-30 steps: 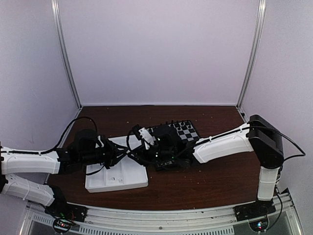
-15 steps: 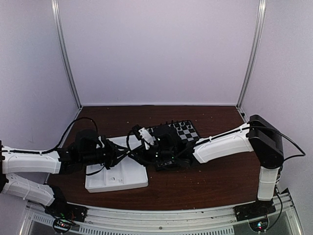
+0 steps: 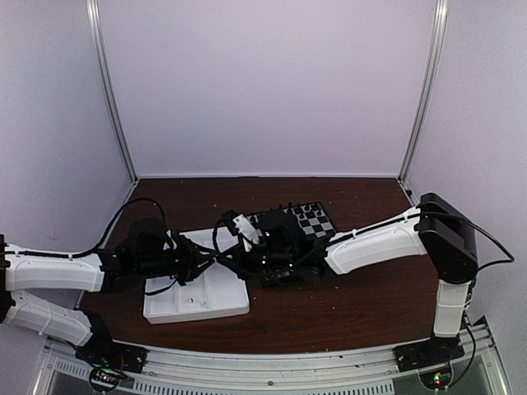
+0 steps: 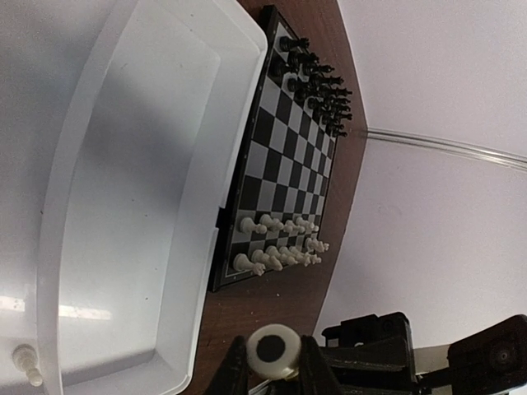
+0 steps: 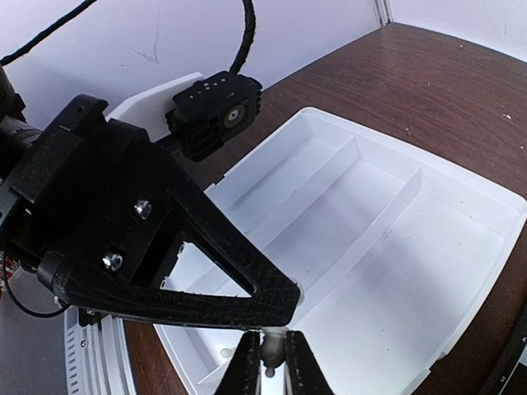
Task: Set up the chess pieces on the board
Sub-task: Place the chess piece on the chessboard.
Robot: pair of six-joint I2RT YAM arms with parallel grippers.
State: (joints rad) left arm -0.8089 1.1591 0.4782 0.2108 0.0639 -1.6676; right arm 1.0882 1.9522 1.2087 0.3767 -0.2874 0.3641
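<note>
Over the tray's right part both grippers meet on one white chess piece (image 4: 276,352). My left gripper (image 4: 274,364) is shut on its round base, which faces the left wrist camera. My right gripper (image 5: 268,366) is shut on the other end of that piece (image 5: 271,347), just under the left gripper's black finger (image 5: 165,271). In the top view the left gripper (image 3: 204,262) and right gripper (image 3: 227,262) touch tips. The board (image 4: 280,156) lies beyond the tray; white chess pieces (image 4: 280,247) stand in two rows at its near end. Much of the board (image 3: 306,220) is hidden by the right arm.
Black chessmen (image 4: 317,78) fill the board's far end. The white compartmented tray (image 3: 198,296) lies left of the board, with a narrow strip of table between them; one white piece (image 4: 25,362) lies in a tray corner. The tray's ribs (image 5: 387,230) show under the right gripper. White walls close in the brown table.
My right gripper's fingers have closed onto the white piece that the left gripper holds. Neither arm has visibly shifted.
</note>
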